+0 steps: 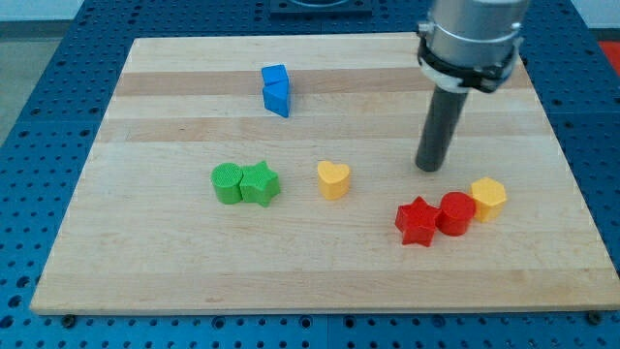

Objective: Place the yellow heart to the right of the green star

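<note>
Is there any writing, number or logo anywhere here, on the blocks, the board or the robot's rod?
None: no word, number or logo can be read in the camera view.
The wooden board is bare of print.
The yellow heart, green star and the other blocks carry no marks.
The dark rod ending in my tip shows no label.

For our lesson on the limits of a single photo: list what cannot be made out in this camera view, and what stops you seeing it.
- The arm above the grey collar: cut off by the view's top edge.
- The two blue blocks: they touch, so their exact shapes are unclear.
- The yellow block at the view's right: partly hidden behind the red cylinder.
- The wooden board: its bottom-right corner is cut off by the view's right edge.
</note>
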